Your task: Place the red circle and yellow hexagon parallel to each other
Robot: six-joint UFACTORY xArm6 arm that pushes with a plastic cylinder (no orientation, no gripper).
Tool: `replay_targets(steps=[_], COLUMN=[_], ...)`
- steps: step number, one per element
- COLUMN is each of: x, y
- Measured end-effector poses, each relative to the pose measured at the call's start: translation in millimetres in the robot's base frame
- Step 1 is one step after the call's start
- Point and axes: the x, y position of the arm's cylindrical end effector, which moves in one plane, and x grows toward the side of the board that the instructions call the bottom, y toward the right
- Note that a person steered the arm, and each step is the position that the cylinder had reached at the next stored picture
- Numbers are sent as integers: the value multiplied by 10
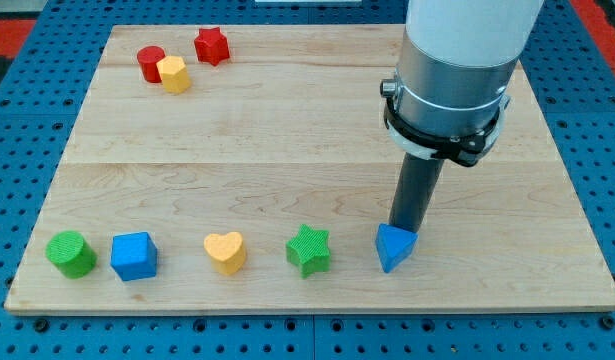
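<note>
The red circle (150, 62) stands at the view's top left of the wooden board (287, 130). The yellow hexagon (174, 74) touches it on its lower right side. My tip (402, 229) is far from both, at the view's lower right. It rests just behind the blue triangle (395, 247) and seems to touch it. The rod rises from there into the arm's grey body (452, 70).
A red star (212, 45) lies just right of the red circle. Along the view's bottom edge stand a green circle (70, 253), a blue cube (134, 256), a yellow heart (225, 252) and a green star (309, 250).
</note>
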Motion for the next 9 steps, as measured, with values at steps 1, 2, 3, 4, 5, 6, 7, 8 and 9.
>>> replay_targets(steps=[1,2,3,4,5,6,7,8,9], x=[-218,-783,-565,-206,-384,-1166,-2020,-2524,-2670], y=[199,224,-436,-1341,-2548,-3365,-3739,-3790,-3162])
